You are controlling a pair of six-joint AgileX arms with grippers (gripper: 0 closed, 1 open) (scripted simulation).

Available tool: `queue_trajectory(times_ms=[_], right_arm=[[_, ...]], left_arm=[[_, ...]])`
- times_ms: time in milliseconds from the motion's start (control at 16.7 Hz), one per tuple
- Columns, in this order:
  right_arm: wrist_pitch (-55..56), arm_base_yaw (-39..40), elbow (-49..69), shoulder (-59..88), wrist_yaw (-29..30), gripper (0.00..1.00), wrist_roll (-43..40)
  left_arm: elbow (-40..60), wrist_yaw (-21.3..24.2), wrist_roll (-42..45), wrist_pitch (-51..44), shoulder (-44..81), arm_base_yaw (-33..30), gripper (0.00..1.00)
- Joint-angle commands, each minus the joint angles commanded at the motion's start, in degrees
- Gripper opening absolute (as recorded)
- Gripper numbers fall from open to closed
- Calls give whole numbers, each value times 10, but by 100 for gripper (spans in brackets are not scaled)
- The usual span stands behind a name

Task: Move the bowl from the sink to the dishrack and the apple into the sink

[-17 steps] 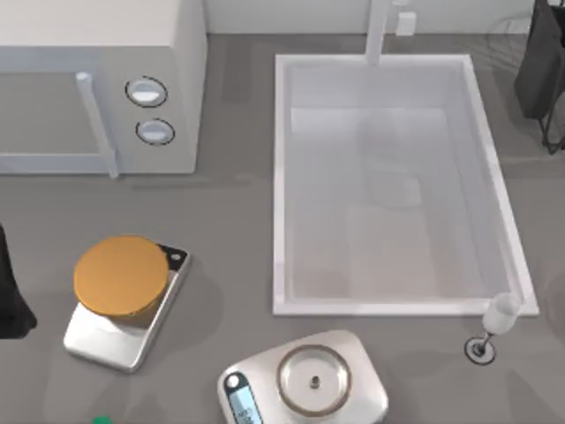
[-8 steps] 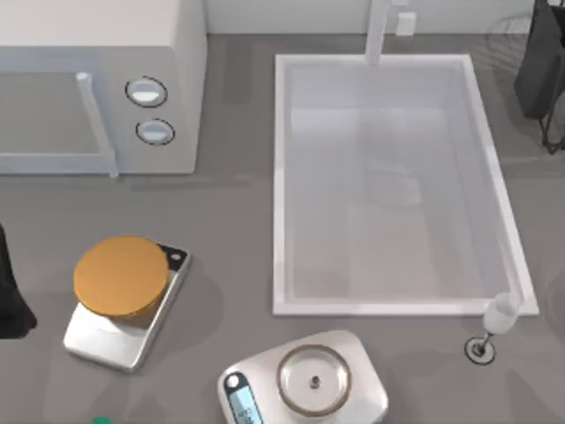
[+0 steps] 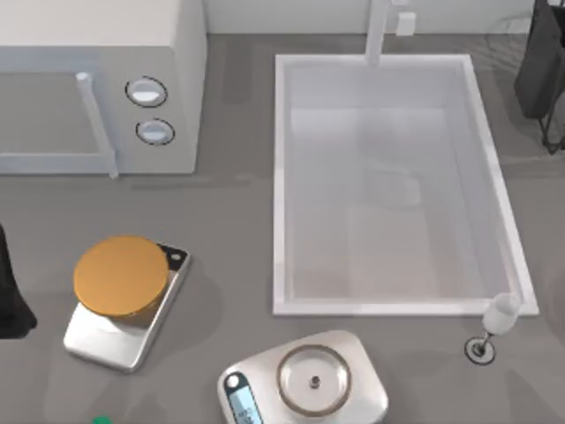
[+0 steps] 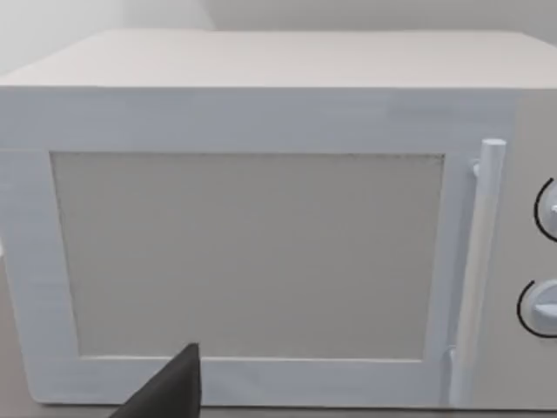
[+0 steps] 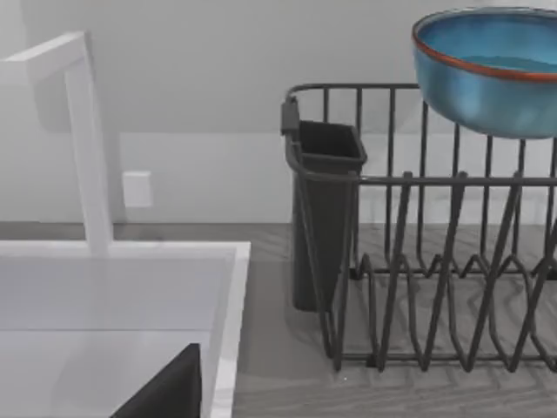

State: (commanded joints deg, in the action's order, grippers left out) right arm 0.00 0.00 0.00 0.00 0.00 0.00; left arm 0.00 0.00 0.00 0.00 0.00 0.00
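Item: bowl [image 5: 492, 70], blue, is seen above the dishrack [image 5: 435, 261] wires beside the sink [image 3: 380, 300], nearer the right arm at the desk's right edge; the apple's whereabouts and both grippers' finger states cannot be told; the left arm is parked facing the microwave [image 4: 261, 218].

Grey bench [image 3: 229, 230], matte, soft even light, faint shadows. Plain pale wall [image 5: 218, 52] along far edge, small white wall plate [image 5: 137, 189] on it. White microwave [image 3: 97, 79] at far left corner, closed door, two round knobs.
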Motion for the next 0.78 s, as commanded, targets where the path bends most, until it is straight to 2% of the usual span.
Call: queue_trajectory(times_ms=[420,780], right_arm=[[-32,-8,34,38,0,100,-8],[-193,-47,205,267,0,100,-45]], left_arm=[[0,0,0,0,0,0,100],[0,0,0,0,0,0,100]])
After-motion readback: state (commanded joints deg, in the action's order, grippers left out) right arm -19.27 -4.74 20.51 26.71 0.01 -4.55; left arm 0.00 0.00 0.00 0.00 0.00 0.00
